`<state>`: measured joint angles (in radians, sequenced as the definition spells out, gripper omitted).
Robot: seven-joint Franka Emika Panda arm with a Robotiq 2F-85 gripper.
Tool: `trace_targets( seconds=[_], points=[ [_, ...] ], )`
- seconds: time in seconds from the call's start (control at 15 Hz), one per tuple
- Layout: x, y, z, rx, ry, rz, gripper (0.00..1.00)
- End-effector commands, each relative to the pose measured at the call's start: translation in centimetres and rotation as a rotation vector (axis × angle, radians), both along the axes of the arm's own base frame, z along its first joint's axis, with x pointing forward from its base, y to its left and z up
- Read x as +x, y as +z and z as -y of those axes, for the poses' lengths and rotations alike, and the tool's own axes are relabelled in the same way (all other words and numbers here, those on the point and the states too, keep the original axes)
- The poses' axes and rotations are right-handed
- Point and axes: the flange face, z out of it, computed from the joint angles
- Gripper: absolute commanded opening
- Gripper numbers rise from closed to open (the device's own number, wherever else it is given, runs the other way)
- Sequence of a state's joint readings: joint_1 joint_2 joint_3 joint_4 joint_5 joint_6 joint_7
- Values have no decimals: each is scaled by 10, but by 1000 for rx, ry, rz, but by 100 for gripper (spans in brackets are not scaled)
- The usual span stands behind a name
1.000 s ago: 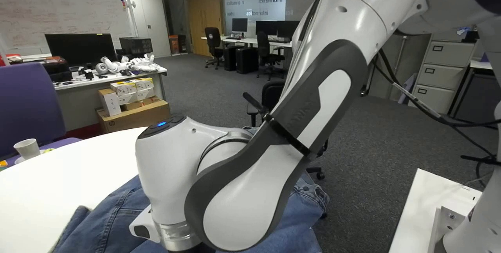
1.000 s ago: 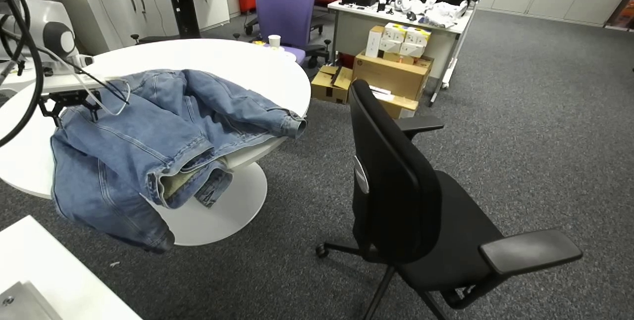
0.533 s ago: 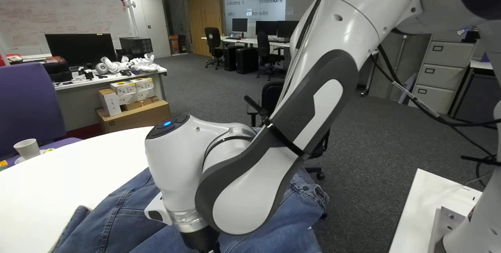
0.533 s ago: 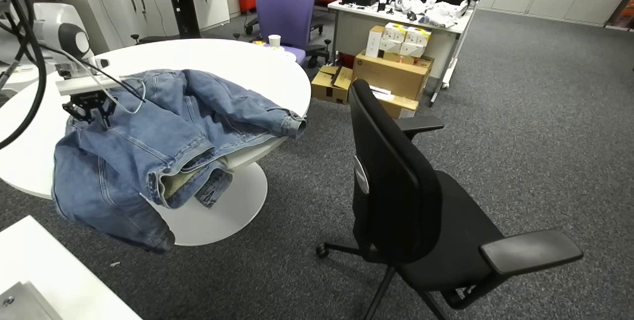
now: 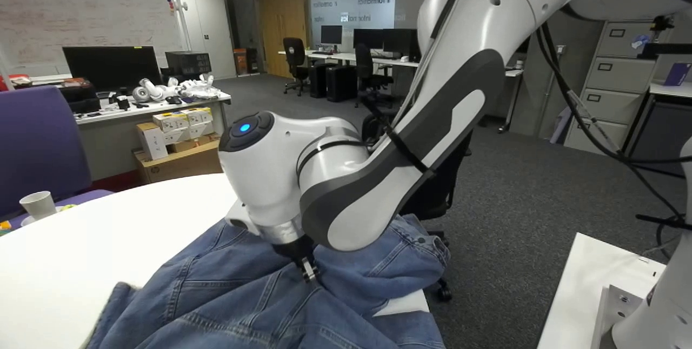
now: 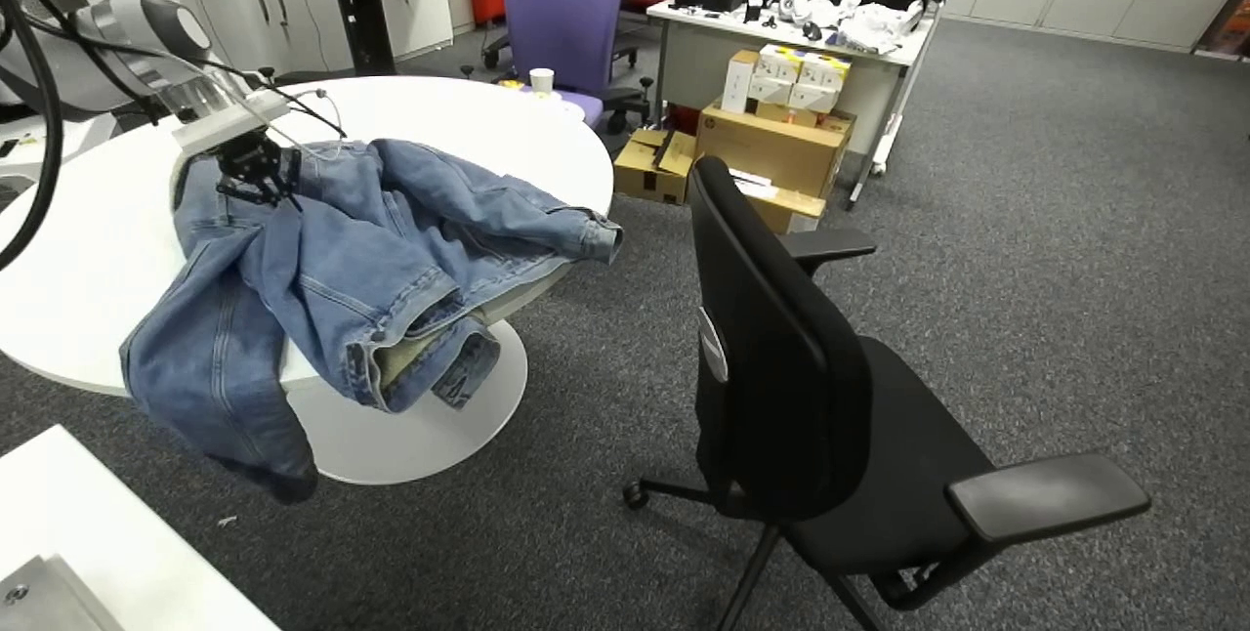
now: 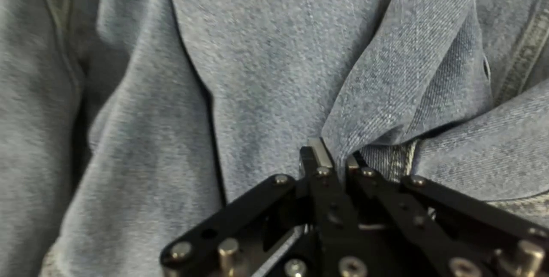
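Your gripper (image 7: 336,158) is nearly closed, pinching one fold of the denim jacket (image 6: 337,250) — it's on the table (image 6: 73,270), partly hanging off, so dead weight could yank that thin pinch loose.

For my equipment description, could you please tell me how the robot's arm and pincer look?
The arm is white and rounded, with dark grey panels, a blue light, black cables and a black strap. The pincer is black and angular, with silver screws.

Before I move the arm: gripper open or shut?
The gripper is shut on the denim jacket: the wrist view shows its cloth pinched between the close-set fingertips.
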<state>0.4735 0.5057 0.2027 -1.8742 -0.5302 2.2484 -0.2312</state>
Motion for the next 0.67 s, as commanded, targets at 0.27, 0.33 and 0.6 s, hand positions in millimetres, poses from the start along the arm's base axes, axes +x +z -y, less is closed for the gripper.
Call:
trace_targets(
  seconds=[0.27,0.33,0.6],
  points=[
    [43,87,115,-245,-114,268,2],
    [46,92,121,-259,-154,300,2],
    [50,73,116,-264,-200,247,23]
  ],
)
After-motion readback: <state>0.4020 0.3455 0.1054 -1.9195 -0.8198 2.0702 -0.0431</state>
